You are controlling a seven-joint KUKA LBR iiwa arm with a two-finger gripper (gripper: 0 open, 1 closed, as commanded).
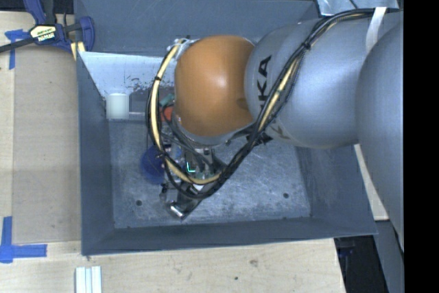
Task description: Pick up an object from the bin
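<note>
My gripper point(181, 206) hangs low over the front left part of the bin floor, under the arm's orange cover and its cables. A blue rounded thing point(149, 162) lies just to its left and a little further back, partly hidden by the cables. A small white cylinder point(118, 105) lies at the back left against the bin's wall, well away from the gripper. Nothing shows held in the gripper.
The arm and its orange cover hang over the middle of the bin and hide what lies beneath. A greyish small thing point(138, 103) sits right of the white cylinder. Bare grey floor shows at the front right.
</note>
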